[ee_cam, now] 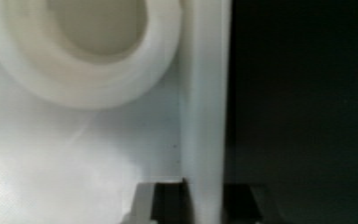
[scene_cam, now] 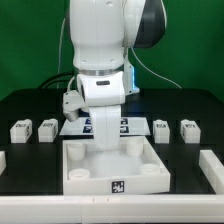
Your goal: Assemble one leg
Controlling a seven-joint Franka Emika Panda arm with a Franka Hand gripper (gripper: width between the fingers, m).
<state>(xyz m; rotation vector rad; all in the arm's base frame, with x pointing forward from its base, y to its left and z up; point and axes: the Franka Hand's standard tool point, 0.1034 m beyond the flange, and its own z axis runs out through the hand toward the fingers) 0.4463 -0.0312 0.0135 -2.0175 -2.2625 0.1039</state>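
Four small white legs stand in a row on the black table: two on the exterior view's left (scene_cam: 20, 129) (scene_cam: 46, 129) and two on its right (scene_cam: 161, 129) (scene_cam: 189, 129). None is held. The large white tray-like piece (scene_cam: 150, 172) lies in front of them. My gripper (scene_cam: 106, 150) reaches down onto its far wall. In the wrist view the gripper (ee_cam: 206, 190) straddles that thin upright wall (ee_cam: 204, 100), with a dark finger (ee_cam: 169, 205) pressed on each side. A round corner socket (ee_cam: 87, 45) of the tray fills the view beside the wall.
The marker board (scene_cam: 122, 124) lies flat behind the tray, partly hidden by the arm. Low white strips run along the table's front edge (scene_cam: 110, 208) and at the right side (scene_cam: 212, 168).
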